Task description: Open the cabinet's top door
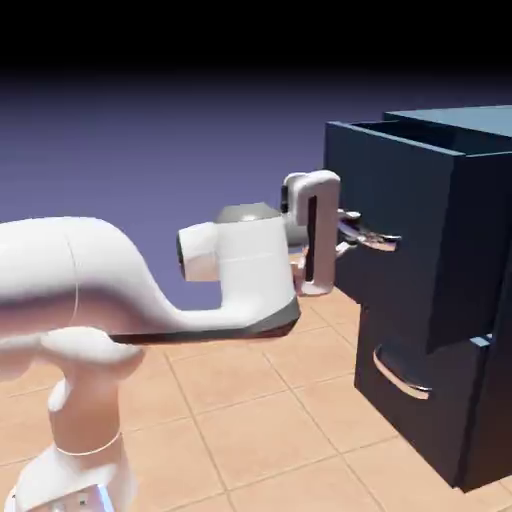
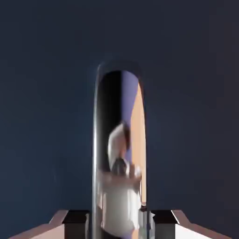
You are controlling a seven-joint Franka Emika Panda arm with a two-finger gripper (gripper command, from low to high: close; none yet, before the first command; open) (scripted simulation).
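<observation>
No readable text, label, brand, number or sign in either view.

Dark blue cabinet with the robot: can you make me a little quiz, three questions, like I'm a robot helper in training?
1. True or false: the dark navy upper drawer sticks out further than the dark navy lower drawer.
2. In the hand view, what is between the jaws? a) a red ball b) a curved silver metal handle c) a wooden spoon
3. Fill in the number: the exterior view shows ___ curved silver handles.

Key: 1 true; 2 b; 3 two
</observation>
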